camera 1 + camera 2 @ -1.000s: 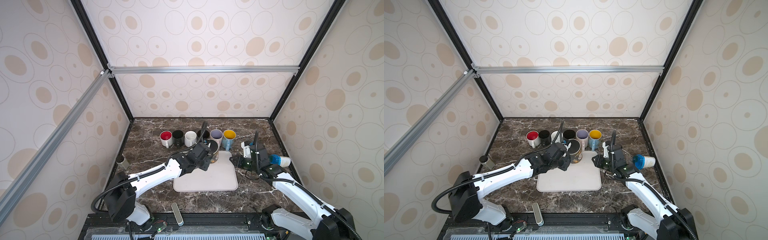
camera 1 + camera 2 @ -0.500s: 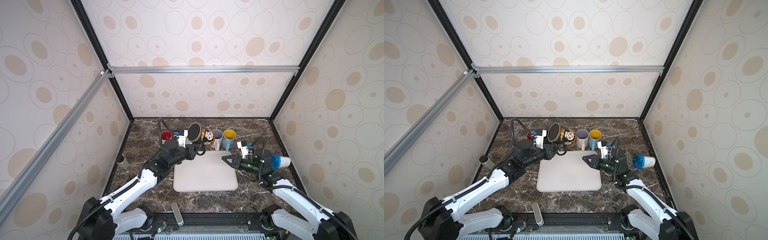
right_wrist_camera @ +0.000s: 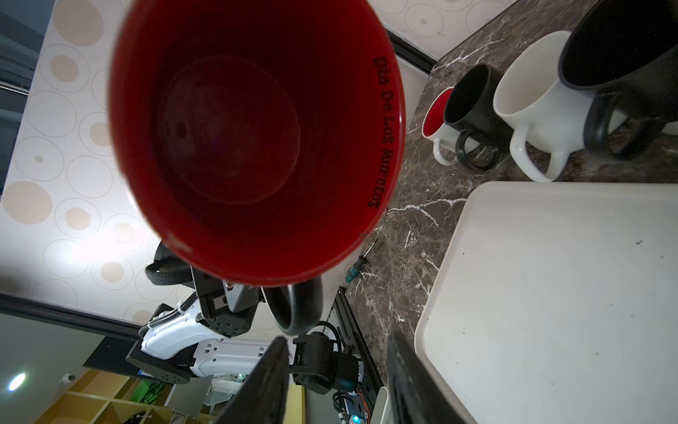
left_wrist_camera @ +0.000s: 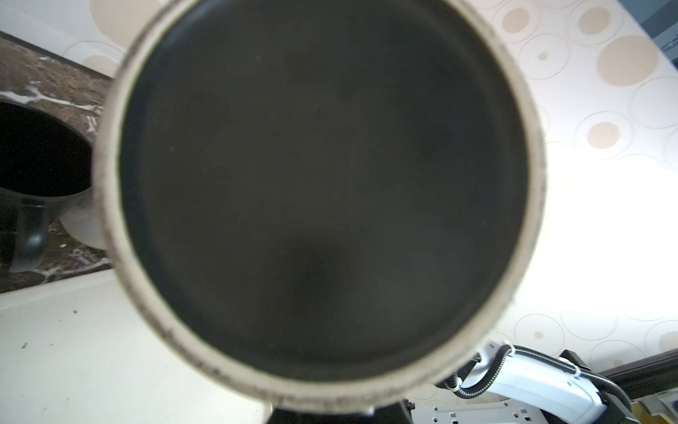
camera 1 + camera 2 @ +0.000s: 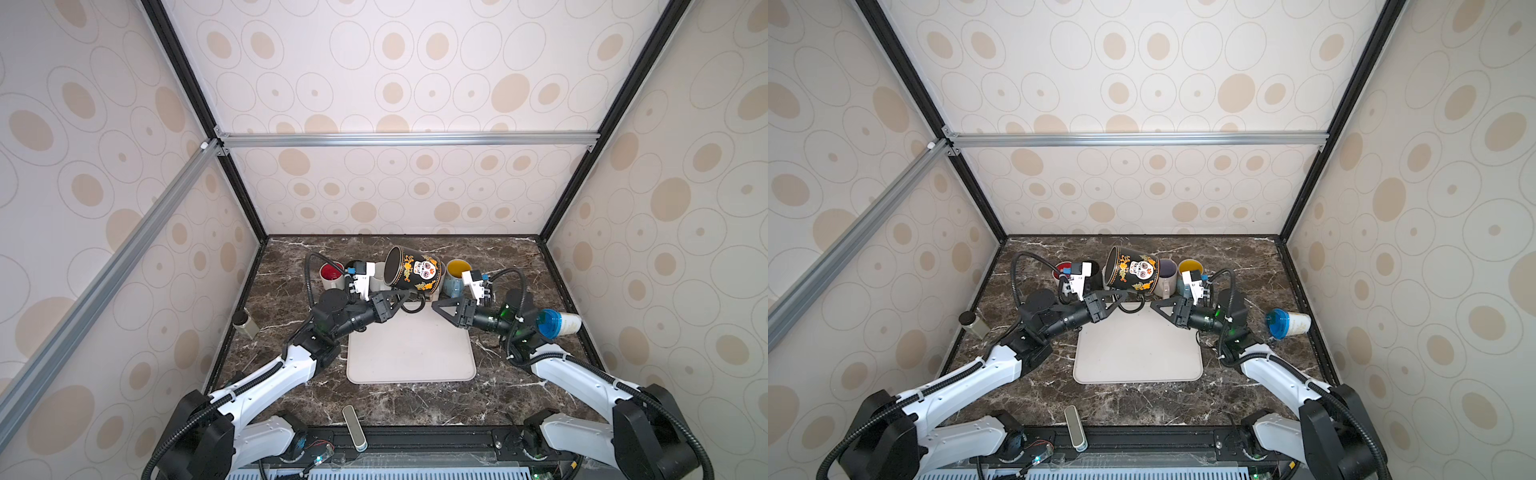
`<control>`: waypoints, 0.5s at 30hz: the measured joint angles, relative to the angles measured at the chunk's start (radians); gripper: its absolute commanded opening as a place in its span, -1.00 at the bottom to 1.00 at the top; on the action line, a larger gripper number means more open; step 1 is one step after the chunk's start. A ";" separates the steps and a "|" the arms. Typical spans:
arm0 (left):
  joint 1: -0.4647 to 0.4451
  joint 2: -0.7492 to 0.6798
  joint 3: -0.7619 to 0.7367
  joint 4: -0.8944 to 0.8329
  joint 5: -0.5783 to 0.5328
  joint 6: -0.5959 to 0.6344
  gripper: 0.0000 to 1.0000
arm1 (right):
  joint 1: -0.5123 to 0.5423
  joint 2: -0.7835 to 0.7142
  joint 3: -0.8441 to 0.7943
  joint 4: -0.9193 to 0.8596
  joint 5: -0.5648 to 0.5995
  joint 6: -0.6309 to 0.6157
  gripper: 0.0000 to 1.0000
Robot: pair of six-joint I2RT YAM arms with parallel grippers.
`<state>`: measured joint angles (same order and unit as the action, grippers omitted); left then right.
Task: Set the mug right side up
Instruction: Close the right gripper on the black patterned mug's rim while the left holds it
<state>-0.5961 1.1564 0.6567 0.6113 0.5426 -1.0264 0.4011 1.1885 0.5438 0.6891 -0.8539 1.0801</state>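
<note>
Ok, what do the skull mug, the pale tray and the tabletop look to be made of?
Skull mug: likely glazed ceramic, with a glossy black outside, printed decoration, a shiny red inside and a pale, rough foot ring.
Tray: probably matte plastic, off-white with a rounded raised rim.
Tabletop: dark brown marble look with white veins; whether it is real stone or laminate cannot be told.

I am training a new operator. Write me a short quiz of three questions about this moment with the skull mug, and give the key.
1. True or false: the skull mug stands on the white tray.
2. What does the left claw grip? A) its handle B) its rim C) nothing
3. Fill in: the right claw is ____ and holds nothing.
Key: 1 false, the mug hangs on its side in the air; 2 A; 3 open.
</note>
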 measured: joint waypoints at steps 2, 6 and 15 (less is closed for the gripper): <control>0.000 0.008 0.000 0.035 0.009 -0.013 -1.00 | 0.011 0.011 0.008 0.016 -0.002 0.006 -0.10; 0.000 0.024 -0.007 0.087 0.023 -0.036 -1.00 | 0.032 0.027 0.019 0.061 -0.003 0.019 -0.12; 0.000 0.043 -0.047 0.170 0.041 -0.087 -1.00 | 0.052 0.076 0.036 0.193 0.020 0.069 -0.21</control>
<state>-0.5957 1.1999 0.6102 0.7815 0.5835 -1.1137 0.4534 1.2640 0.5800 0.8822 -0.8341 1.1492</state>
